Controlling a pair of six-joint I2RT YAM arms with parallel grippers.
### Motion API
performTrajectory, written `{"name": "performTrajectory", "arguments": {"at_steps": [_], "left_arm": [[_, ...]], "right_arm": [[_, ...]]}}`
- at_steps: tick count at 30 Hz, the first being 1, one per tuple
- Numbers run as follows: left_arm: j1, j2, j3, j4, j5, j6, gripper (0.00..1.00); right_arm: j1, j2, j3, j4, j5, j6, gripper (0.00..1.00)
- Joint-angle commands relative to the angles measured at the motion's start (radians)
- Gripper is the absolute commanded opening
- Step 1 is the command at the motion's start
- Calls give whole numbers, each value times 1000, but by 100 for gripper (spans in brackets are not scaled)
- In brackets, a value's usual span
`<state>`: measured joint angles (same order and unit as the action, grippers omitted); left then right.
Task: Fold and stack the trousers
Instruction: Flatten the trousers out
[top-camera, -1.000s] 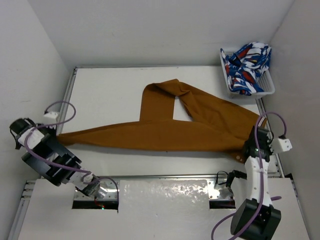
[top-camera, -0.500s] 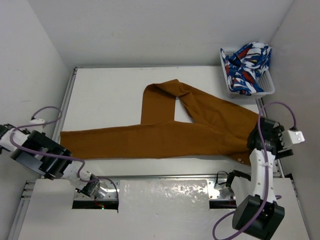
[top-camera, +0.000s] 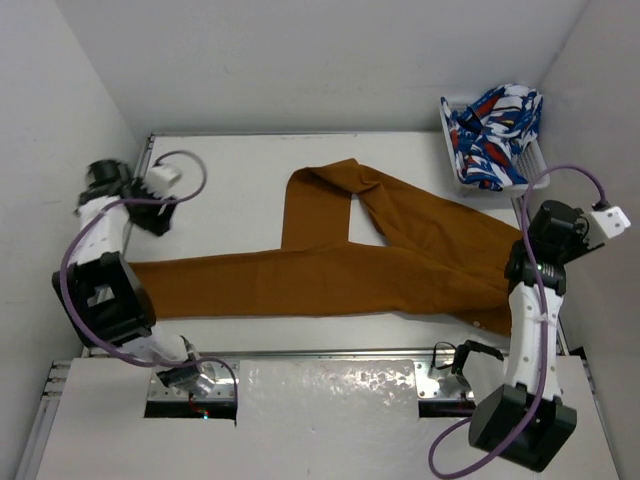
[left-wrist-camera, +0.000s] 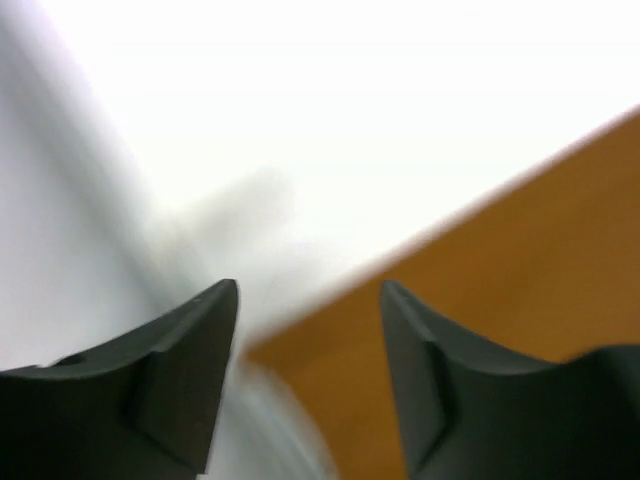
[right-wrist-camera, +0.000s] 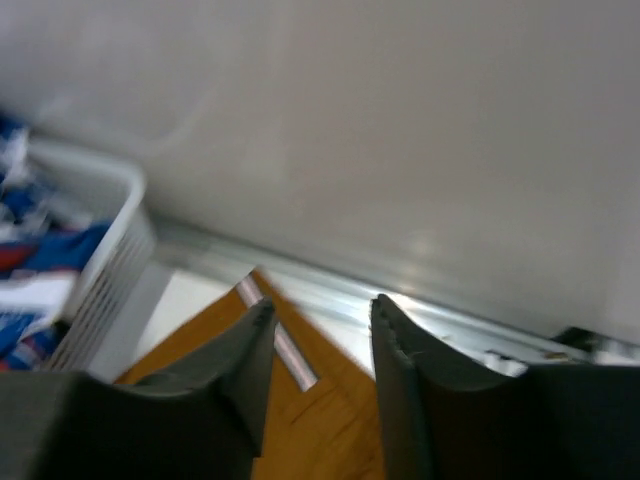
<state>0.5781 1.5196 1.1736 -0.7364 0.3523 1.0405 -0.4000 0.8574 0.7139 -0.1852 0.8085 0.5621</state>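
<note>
Left gripper (left-wrist-camera: 308, 295) open and empty near the leg cuff, right gripper (right-wrist-camera: 322, 310) open and empty by the waistband, trousers (top-camera: 330, 270) spread in a V on the table (top-camera: 220, 180), so probably grasp and straighten the bent second leg with the left gripper, then fold evenly.

The left arm (top-camera: 92, 228) and right arm (top-camera: 527, 320) each consist of white tubular links joined by bulky black joint housings; the right arm has a big angular black elbow. A purple cable (top-camera: 572, 168) loops clear of each arm near the wrist and ends at a small white block (top-camera: 610, 216). The left gripper (left-wrist-camera: 310, 290) and right gripper (right-wrist-camera: 320, 305) each carry two matte dark grey fingers (left-wrist-camera: 180, 385), wedge-shaped, tapering to a blunt tip, with a stepped inner face.
</note>
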Motion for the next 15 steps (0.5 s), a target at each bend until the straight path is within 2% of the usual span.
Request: {"name": "performTrajectory", "arguments": {"at_steps": [1,2,3,4,6,7,11,12,15], "left_arm": [[-272,42,113,104,66,-385,58],[-321,77,145,120,66,-433,61],[-369,115,176,127,57,-477,62],[-455,207,254,129,47,-540,65],[-529,308,384,108,7,-606,68],[-585,408,424,100,-24,-628,69],[-707,628,619,89,-53,-704,73],[-725,660,679,92,-50,-727,84],[-777,781,751,152,-70,-781,89]], "right_arm": [[1,74,10,55,-258,-25,37],[3,103,4,52,-293,-21,33],[4,118,-5,56,-314,-21,32],[3,132,-16,72,-336,-31,32],[3,181,-33,72,-393,-48,35],[3,199,-28,66,-410,-56,36],[9,250,-33,32,-437,-67,37],[9,249,-40,41,-442,-70,37],[10,244,-77,61,-430,-96,37]]}}
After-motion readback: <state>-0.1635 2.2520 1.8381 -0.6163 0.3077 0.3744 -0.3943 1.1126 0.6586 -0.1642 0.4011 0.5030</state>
